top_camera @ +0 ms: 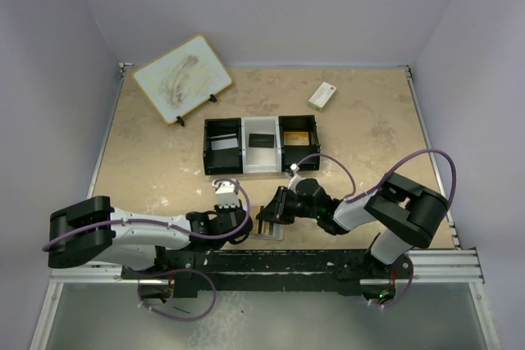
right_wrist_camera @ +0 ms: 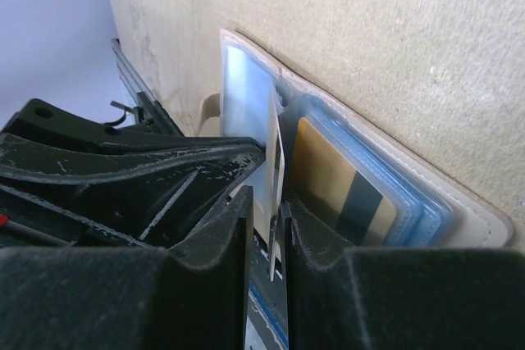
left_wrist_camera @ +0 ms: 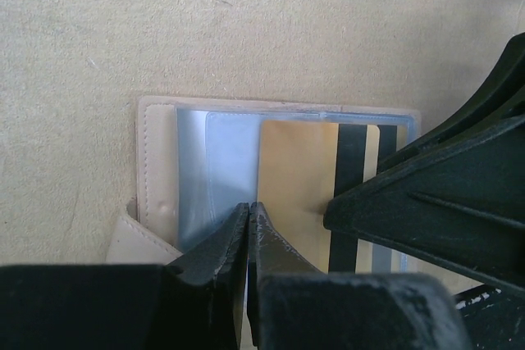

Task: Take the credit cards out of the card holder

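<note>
The card holder (left_wrist_camera: 156, 170) is cream-tan outside, pale blue inside. Its gold card (left_wrist_camera: 295, 178) bears black stripes. At twelve o'clock from it, the tray (top_camera: 261, 166) has black end compartments and a white middle one. The table (top_camera: 369, 153) is mottled beige.

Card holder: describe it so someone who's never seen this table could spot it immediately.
On the beige table, look near the front edge, in front of the black-and-white three-compartment tray. The card holder lies open there, small and tan-edged. Only it has a pale blue inside with clear sleeves showing a gold card.
</note>
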